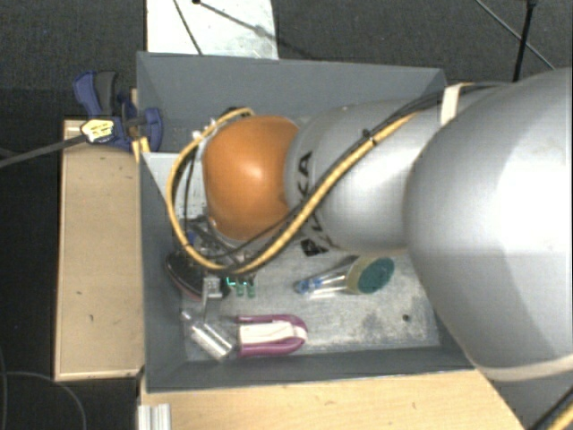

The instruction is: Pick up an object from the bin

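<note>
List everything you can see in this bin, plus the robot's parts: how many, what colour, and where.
bin: one, grey metal, middle of the view
purple and white thing: one, lying along the near wall, lower left
silvery thing: one, shiny, lower-left corner, beside the purple one
clear tube: one, blue at its left end, middle of the floor
round disc: one, teal, at the tube's right end
dark round thing: one, blackish, left side, by the gripper
black thing: one, partly hidden under the arm
arm: one, silver, reaching in from the right
orange cover: one, on the wrist
yellow cable: one, looped along the arm
gripper: one, dark, below the cover
</note>
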Controlling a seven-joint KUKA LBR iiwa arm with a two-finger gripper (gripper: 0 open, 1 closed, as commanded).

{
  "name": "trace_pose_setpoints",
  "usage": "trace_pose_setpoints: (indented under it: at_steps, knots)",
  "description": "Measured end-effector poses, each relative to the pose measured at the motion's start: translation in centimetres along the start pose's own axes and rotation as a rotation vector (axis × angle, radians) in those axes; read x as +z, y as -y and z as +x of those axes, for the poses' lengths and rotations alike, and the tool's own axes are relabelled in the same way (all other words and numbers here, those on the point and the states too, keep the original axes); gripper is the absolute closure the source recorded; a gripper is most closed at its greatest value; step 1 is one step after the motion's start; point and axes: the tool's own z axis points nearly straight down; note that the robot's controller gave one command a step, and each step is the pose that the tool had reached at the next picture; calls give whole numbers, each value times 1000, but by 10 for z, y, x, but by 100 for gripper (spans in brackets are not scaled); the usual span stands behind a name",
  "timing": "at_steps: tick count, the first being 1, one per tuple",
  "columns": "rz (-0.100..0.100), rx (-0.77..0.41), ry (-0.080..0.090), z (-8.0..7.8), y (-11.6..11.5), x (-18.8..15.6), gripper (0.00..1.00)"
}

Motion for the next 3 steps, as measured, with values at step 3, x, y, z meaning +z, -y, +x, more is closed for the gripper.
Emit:
trace_pose_setpoints:
  at_steps: [3]
  knots:
    - [-5,417,10,-39,5,33,0]
